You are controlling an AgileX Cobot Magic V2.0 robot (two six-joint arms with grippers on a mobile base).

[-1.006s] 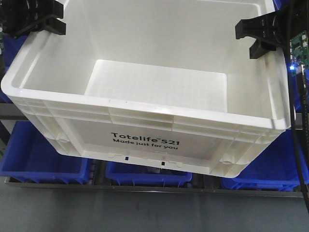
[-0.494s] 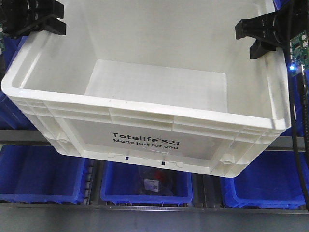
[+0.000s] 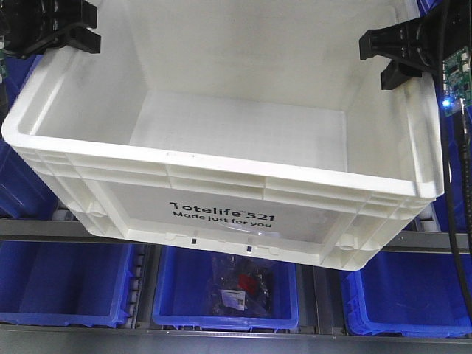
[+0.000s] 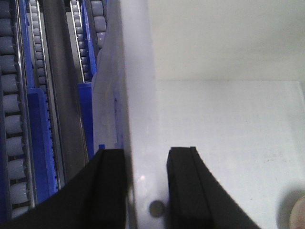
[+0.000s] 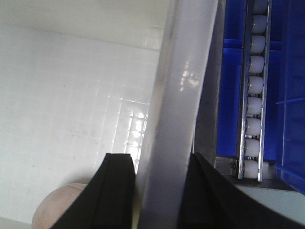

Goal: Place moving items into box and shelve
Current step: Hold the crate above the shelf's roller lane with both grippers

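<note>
Box [image 3: 221, 199] (white) has each side wall clamped by left end effector [image 4: 145, 191] and right end effector [image 5: 157, 195].

Front view: looks steeply down from above and behind the box [image 3: 221, 184], taking in its whole open interior and blue bins [image 3: 66, 280] on the rack below.
Left wrist view: very close, sighting along the left tool [image 4: 143, 191] at the box's left wall.
Right wrist view: equally close, along the right tool [image 5: 155, 191] at the right wall; roller track [image 5: 255, 95] beside.
Shared: all three see the box's white floor; the front view shows both tools at the rim.
</note>
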